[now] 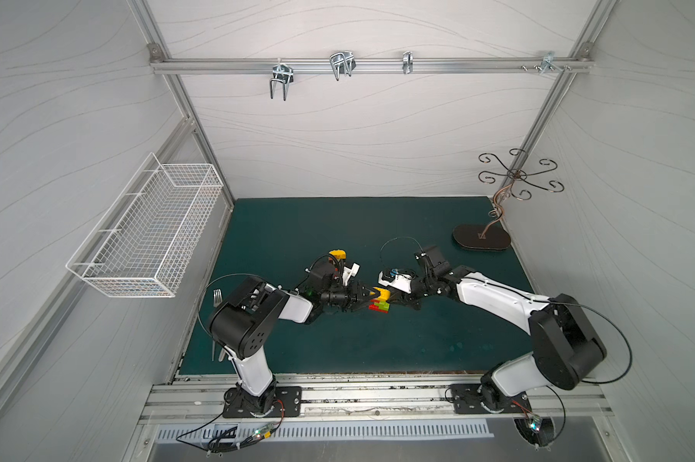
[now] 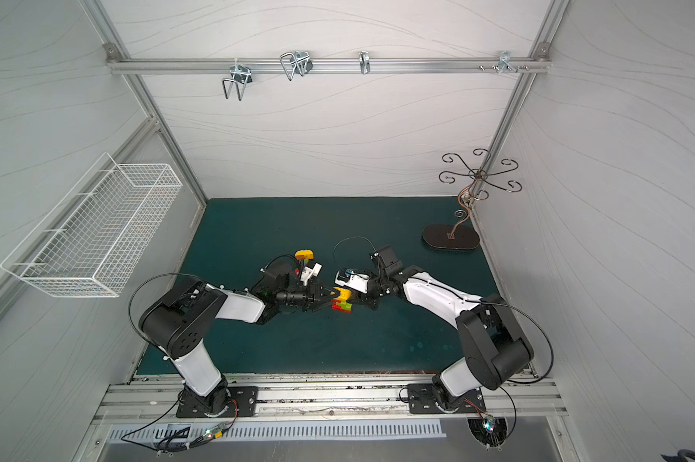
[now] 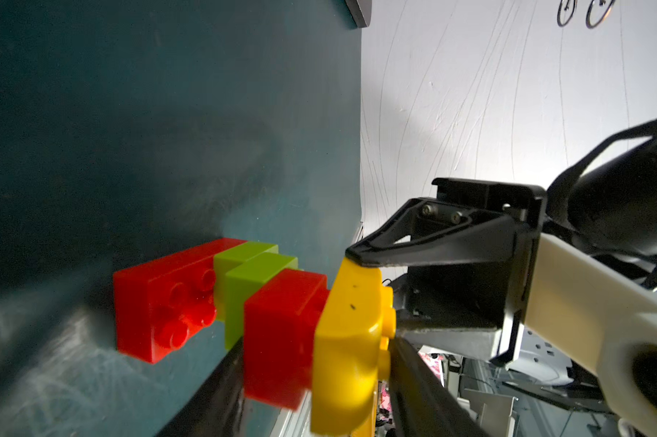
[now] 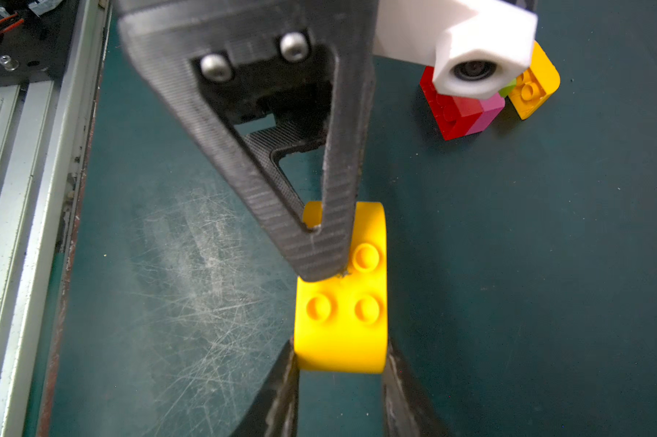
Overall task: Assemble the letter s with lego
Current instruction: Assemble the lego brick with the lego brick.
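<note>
A lego stack is held upright in my grippers: a red oblong, lime green bricks, a red brick and a yellow round-topped brick. In both top views the stack sits between the two arms. My left gripper spans the red and yellow bricks, one finger pressed on the yellow studs. My right gripper is shut on the yellow brick by its sides. A second cluster of red, pink and yellow bricks lies behind the left wrist.
A white wire basket hangs on the left wall. A dark oval stand base with curled hooks occupies the back right corner. A fork lies at the mat's left edge. Metal hooks hang from the rear rail.
</note>
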